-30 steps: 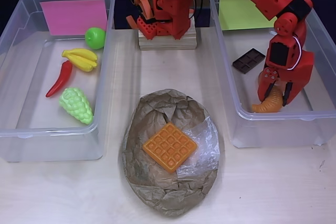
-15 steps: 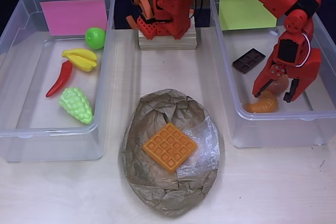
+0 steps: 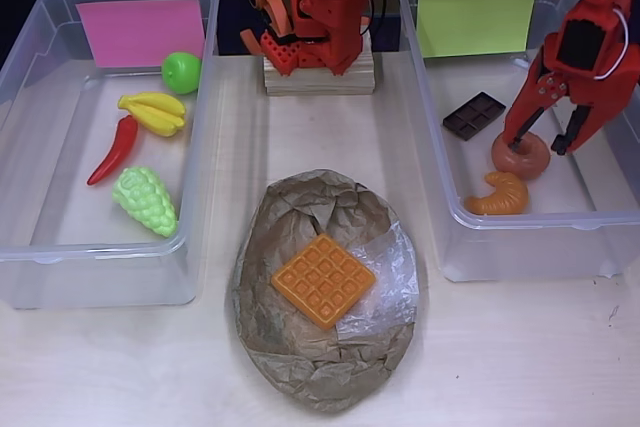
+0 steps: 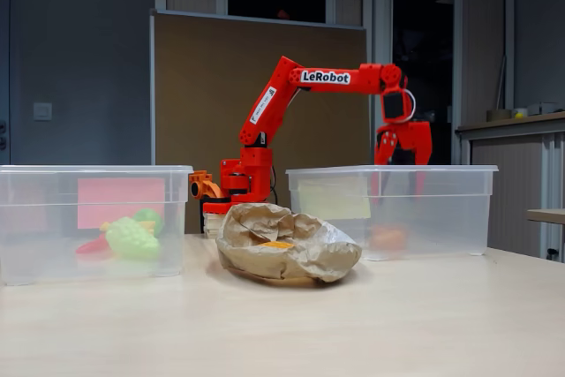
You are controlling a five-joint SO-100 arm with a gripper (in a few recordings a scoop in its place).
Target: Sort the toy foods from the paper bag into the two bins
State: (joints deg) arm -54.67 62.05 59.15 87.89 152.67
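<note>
Since a second ago the gripper (image 3: 543, 140) has let go of the orange croissant (image 3: 500, 194) and risen toward the far side of the right bin (image 3: 520, 247); its fingers now are only partly open and hold nothing. One fingertip hangs over the brown donut (image 3: 521, 158), though from overhead it is hard to say whether it touches. The croissant lies on the bin floor just nearer than the donut, and the chocolate bar (image 3: 474, 115) lies farther back to the left, below the yellow-green label (image 3: 470, 19).

Between the bins, the paper bag (image 3: 325, 287) holds the orange waffle (image 3: 323, 279) beside its clear tape patch. The left bin (image 3: 95, 267), with the pink label (image 3: 140, 31), holds the green apple (image 3: 181, 72), bananas (image 3: 153, 112), red chili (image 3: 115, 149) and green grapes (image 3: 146, 201).

In the fixed view the gripper (image 4: 403, 142) hangs above the right bin's rim.
</note>
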